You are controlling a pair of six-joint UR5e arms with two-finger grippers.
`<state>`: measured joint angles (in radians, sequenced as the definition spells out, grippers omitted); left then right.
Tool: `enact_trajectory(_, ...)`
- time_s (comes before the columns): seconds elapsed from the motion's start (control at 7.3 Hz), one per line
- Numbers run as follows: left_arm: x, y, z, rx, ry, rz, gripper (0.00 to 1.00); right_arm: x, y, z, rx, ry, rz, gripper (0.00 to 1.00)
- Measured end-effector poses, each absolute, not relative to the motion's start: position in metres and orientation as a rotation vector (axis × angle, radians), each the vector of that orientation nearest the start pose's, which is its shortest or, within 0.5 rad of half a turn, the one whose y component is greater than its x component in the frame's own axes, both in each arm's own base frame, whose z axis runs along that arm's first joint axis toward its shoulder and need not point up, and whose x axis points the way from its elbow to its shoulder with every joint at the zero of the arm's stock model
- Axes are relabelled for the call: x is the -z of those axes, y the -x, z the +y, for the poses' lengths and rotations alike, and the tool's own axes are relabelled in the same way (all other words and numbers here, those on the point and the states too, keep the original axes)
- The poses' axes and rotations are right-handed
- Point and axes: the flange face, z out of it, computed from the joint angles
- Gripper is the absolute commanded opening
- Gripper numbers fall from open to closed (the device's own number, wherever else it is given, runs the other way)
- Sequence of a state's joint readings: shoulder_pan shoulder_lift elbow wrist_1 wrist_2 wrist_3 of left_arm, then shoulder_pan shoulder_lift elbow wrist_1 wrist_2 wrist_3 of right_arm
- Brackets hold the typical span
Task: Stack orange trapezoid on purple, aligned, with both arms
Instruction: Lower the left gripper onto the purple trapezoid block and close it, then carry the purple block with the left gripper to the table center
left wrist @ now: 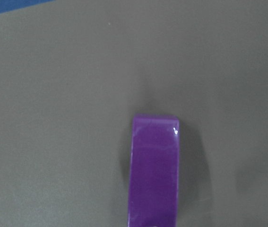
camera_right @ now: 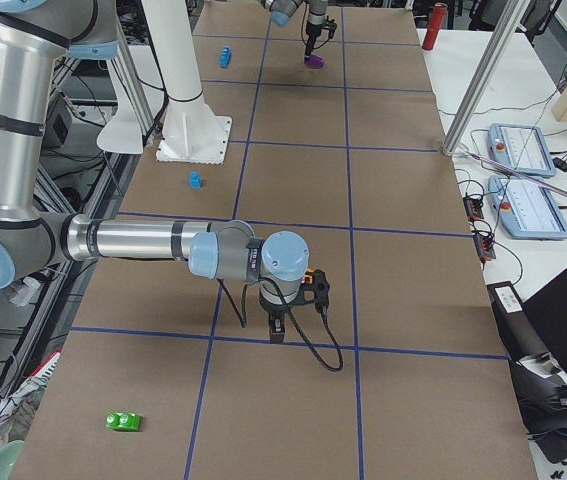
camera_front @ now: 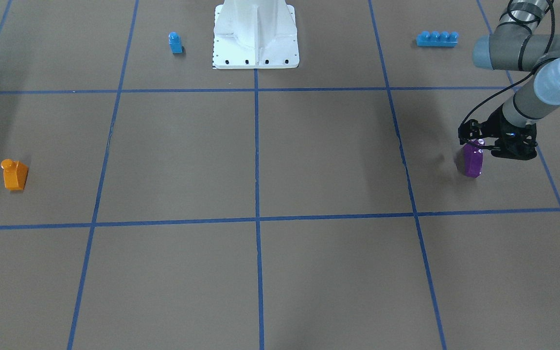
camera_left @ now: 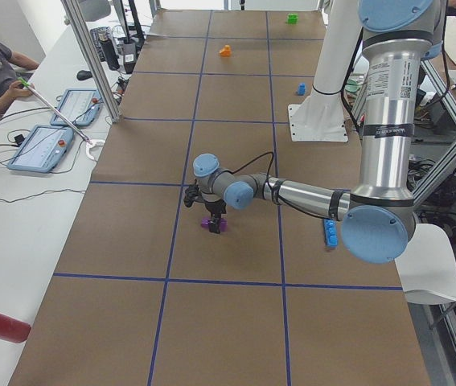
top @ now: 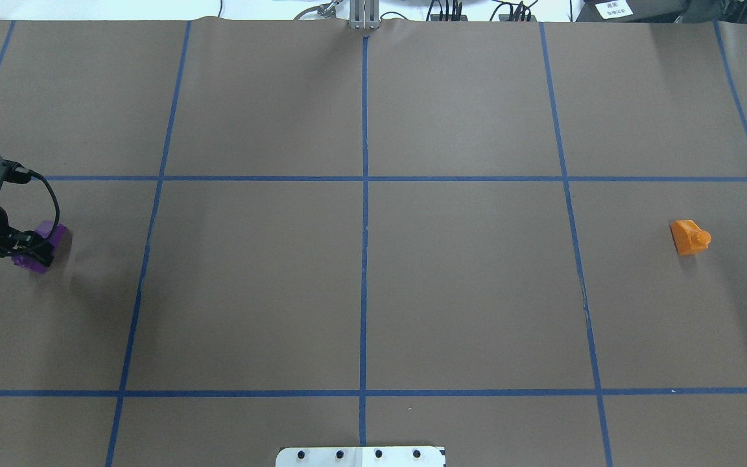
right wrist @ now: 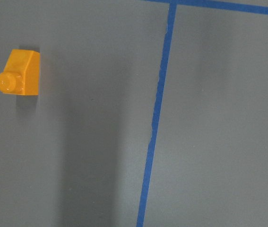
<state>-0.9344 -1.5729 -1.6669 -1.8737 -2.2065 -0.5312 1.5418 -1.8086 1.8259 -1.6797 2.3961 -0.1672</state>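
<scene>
The purple (left wrist: pixel 153 170), at six o'clock beneath the left gripper (camera_front: pixel 475 141), looks light, stiff, slippery; its flat flanks suit gripping. Its jaw opening cannot be told.

The room is bright, and the light comes from above. The brown desk (top: pixel 250 292) looks dull, with no glare. Shadows are soft and fuzzy. In the front-facing view a faint grey smudge lies just beside the purple brick (camera_front: pixel 473 163), and the orange trapezoid (camera_front: pixel 15 176) has a small dark edge on one side. The purple brick is shiny. A tiny white spot of light sits on it in the left wrist view, where it looks a bit blurry. In the right wrist view a wide, pale shadow runs down the desk beside the blue tape line (right wrist: pixel 155 127). Past the desk's far edge, the overhead view is washed out white.
</scene>
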Motion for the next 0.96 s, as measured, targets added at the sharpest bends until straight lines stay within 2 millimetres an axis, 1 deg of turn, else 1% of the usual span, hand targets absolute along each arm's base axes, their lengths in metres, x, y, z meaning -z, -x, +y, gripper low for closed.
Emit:
enact_trajectory(0.14, -0.585, -0.247, -0.457, -0.229, 0.024, 0.738, 0.29, -0.645, -0.049, -0.387, 0.147, 0.029, -0.829, 1.0)
enact_trajectory(0.27, -0.586, -0.248, -0.457, -0.231, 0.026, 0.736, 0.0, -0.645, -0.049, -0.387, 0.147, 0.029, -0.829, 1.0)
enact_trajectory(0.41, -0.586, -0.25, -0.456, -0.231, 0.029, 0.737, 0.0, -0.645, -0.049, -0.387, 0.147, 0.029, -0.829, 1.0)
enact_trajectory(0.55, -0.581, -0.253, -0.457, -0.226, 0.028, 0.742, 0.0, -0.644, -0.049, -0.387, 0.147, 0.028, -0.829, 1.0)
enact_trajectory(0.68, -0.565, -0.258, -0.461, -0.209, 0.032, 0.77, 0.0, -0.644, -0.049, -0.388, 0.148, 0.027, -0.829, 1.0)
enact_trajectory(0.82, -0.538, -0.266, -0.466, -0.184, 0.041, 0.819, 0.0, -0.644, -0.049, -0.388, 0.149, 0.025, -0.829, 1.0)
enact_trajectory(0.96, -0.497, -0.277, -0.473, -0.146, 0.042, 0.872, 0.0, -0.643, -0.049, -0.388, 0.153, 0.022, -0.83, 1.0)
